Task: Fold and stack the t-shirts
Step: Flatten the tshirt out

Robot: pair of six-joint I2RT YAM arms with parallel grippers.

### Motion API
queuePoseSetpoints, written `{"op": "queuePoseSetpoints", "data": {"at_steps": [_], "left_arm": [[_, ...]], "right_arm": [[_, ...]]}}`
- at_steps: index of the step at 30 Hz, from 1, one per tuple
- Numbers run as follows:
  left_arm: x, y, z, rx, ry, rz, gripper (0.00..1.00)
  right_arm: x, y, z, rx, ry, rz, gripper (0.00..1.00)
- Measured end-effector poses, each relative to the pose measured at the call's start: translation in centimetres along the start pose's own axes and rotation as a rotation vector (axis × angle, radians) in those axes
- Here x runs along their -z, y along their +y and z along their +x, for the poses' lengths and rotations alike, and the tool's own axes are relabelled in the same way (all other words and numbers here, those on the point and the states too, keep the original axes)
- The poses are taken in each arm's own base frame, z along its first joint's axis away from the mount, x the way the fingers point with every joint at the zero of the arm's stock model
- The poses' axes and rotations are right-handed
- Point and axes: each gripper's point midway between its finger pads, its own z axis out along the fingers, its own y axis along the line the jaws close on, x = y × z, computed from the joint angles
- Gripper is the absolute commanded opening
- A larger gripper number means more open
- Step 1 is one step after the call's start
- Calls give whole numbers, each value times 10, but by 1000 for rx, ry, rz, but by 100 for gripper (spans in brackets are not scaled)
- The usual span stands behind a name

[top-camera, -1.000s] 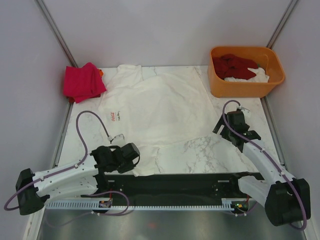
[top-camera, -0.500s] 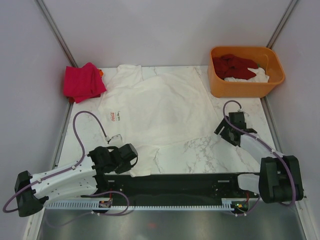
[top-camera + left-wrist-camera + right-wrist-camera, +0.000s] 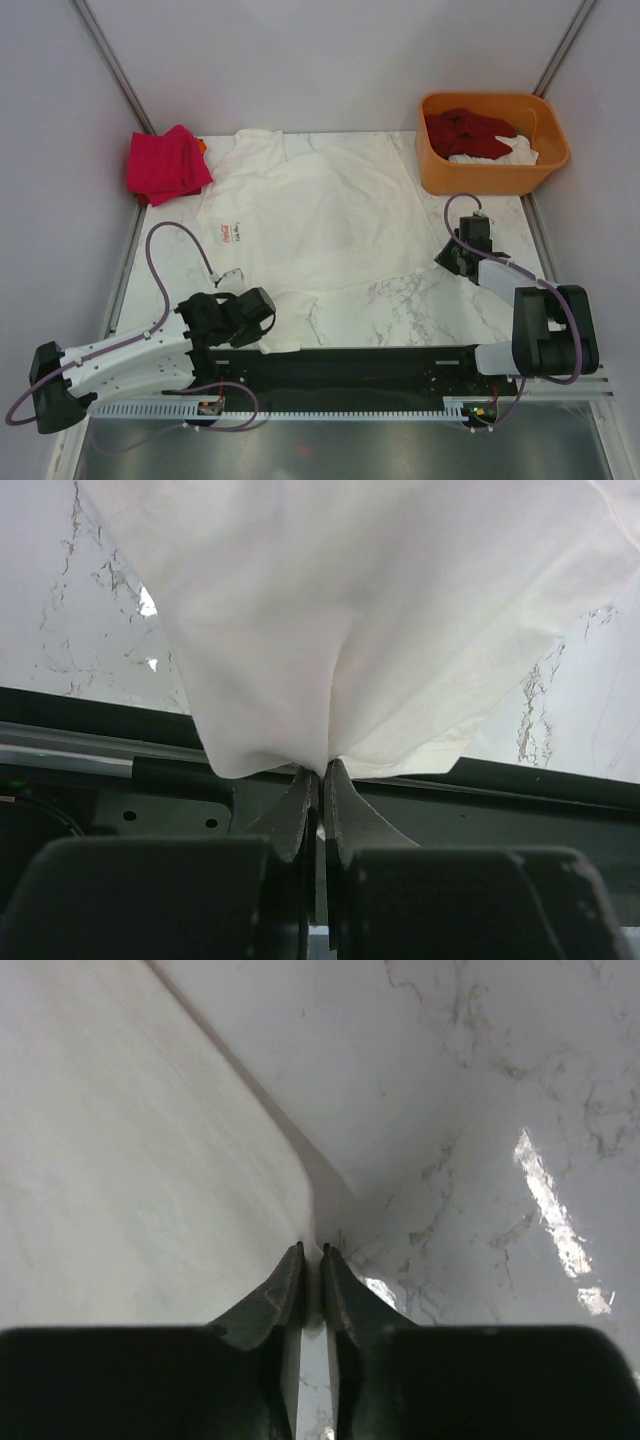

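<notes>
Finds the large white t-shirt (image 3: 320, 215) spread across the middle of the desk (image 3: 440, 305), red print toward the left and near sleeve reaching the front rail (image 3: 350, 365). Pinches that sleeve in the left tool (image 3: 315, 775), tips pressed together on a gathered fold that hangs over the rail. Has brought the right tool (image 3: 312, 1252) down and inward since a second ago, from above bare marble to the shirt's right lower corner. Now closes its tips on that corner, low against the desk, elbow folded up behind. Probably means both near corners are in hand and the first fold can begin, carrying the near side toward the far side. Leaves the bright pink-red t-shirt (image 3: 165, 165) bunched at the far left corner, and a dark red t-shirt (image 3: 470, 130) beside a second white t-shirt (image 3: 505, 152) in the orange tub (image 3: 480, 180) at far right, none yet stacked. Shows white marble veined in grey, glare near the right tool, and plain pale walls (image 3: 300, 60) all round.
</notes>
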Motion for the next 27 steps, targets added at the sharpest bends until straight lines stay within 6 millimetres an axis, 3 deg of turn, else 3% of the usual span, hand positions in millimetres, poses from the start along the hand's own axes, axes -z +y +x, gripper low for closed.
{"op": "queuePoseSetpoints", "data": {"at_steps": [3, 10, 18, 27], "left_arm": [[1, 1, 0, 0, -1, -1, 2], [9, -2, -4, 12, -11, 40, 2], [34, -7, -14, 16, -22, 92, 2], [68, 3, -25, 36, -37, 143, 2]], "right_arm": [[2, -2, 6, 6, 13, -5, 0], [20, -11, 23, 18, 65, 7, 0], [73, 2, 15, 24, 13, -90, 0], [120, 15, 26, -25, 23, -201, 0]]}}
